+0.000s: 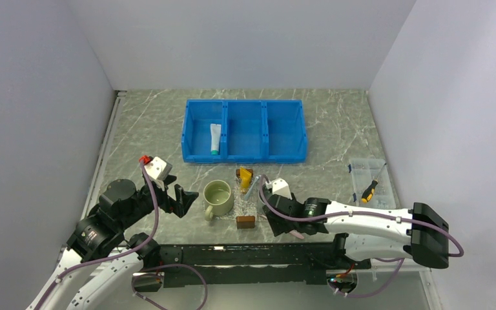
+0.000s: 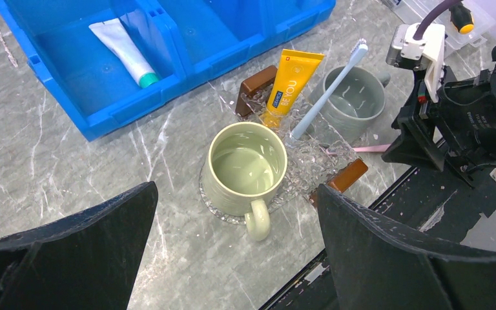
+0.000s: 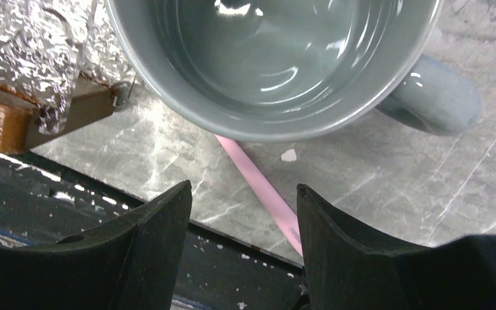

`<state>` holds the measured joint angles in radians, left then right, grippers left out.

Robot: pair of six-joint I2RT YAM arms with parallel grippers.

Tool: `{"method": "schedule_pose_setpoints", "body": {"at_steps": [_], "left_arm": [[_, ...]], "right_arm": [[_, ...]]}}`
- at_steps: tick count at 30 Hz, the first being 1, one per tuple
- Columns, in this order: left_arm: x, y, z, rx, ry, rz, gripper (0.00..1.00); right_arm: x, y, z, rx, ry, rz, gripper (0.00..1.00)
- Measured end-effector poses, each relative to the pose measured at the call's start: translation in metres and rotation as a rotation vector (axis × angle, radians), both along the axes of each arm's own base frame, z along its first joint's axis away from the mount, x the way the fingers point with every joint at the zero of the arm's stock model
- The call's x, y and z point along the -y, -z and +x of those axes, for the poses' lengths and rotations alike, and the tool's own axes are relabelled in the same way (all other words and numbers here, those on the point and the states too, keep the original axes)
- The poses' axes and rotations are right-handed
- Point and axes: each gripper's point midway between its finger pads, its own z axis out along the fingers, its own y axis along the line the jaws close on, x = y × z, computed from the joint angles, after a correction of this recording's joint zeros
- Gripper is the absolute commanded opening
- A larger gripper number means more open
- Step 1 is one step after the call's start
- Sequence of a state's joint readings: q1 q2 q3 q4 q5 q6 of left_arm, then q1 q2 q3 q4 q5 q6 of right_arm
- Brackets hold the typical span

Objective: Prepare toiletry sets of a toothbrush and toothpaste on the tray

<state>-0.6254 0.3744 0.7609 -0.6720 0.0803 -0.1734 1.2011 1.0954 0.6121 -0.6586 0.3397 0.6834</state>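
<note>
Grey marbled tabletop [image 1: 148,129] carries everything. Nearest, by the front edge, the pink toothbrush [image 3: 258,187] lies flat off the tray, its far end in front of the grey mug [image 2: 355,103]. The right gripper [image 3: 244,194] is low over it, jaws parted with the brush running between them and nothing clamped; whether a finger touches it I cannot tell. To the left, the left gripper [image 1: 184,199] hangs spread wide and holds nothing, just beside the green mug [image 2: 247,169]. That mug stands on the near left part of the glittery clear tray [image 2: 316,158], and a brown block [image 2: 347,175] sits at the tray's near edge. The pale blue toothbrush [image 2: 329,87] slants up from the tray between the two mugs. The yellow toothpaste [image 2: 287,84] lies at the tray's far side, against a second brown block [image 2: 255,84]. Beyond, the white toothpaste [image 1: 215,139] rests in the left compartment of the blue bin [image 1: 284,129]. Off to the right, a small clear box [image 1: 368,169] holds a screwdriver [image 1: 369,191]
</note>
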Motion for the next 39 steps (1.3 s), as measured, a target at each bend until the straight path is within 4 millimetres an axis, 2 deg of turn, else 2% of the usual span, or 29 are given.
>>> {"method": "schedule_pose_setpoints", "body": {"at_steps": [6, 15, 25, 39], "left_arm": [[0.0, 0.0, 0.0, 0.0, 0.0, 0.0, 1.0], [0.0, 0.0, 0.0, 0.0, 0.0, 0.0, 0.99], [0.0, 0.0, 0.0, -0.001, 0.0, 0.001, 0.99], [0.0, 0.0, 0.0, -0.001, 0.0, 0.001, 0.99]], "right_arm": [[-0.011, 0.003, 0.006, 0.025, 0.0, 0.019, 0.63], [-0.012, 0.015, 0.006, 0.007, 0.008, -0.016, 0.62], [-0.023, 0.024, 0.003, -0.02, 0.017, 0.011, 0.62], [-0.031, 0.03, -0.013, -0.078, -0.014, 0.038, 0.51]]}}
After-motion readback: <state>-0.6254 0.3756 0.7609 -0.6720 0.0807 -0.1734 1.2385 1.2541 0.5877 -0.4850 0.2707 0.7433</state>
